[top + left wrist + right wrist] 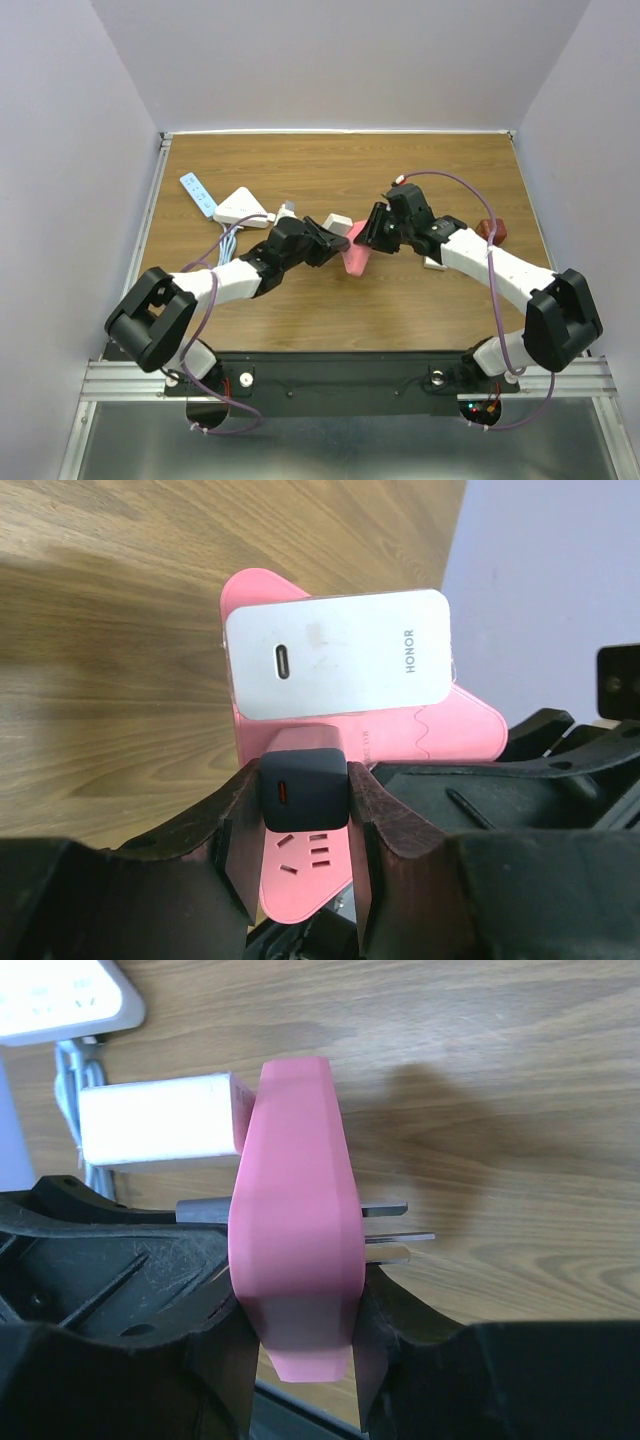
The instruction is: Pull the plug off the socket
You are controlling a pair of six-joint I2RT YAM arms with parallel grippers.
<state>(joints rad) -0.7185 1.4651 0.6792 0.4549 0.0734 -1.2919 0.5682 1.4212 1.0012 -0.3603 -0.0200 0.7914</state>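
Observation:
A pink socket is held edge-up above the table's middle, between both arms. Its flat faces are clamped by my right gripper, shut on the socket, whose metal prongs point away to the right. A small black plug with an orange port sits in the socket. My left gripper is shut on this plug, one finger on each side. Just above it a white HONOR charger is also plugged in.
A white power strip with grey cables and a white-and-blue strip lie at the back left. A dark red object rests at the right, and a small white block lies under the right arm.

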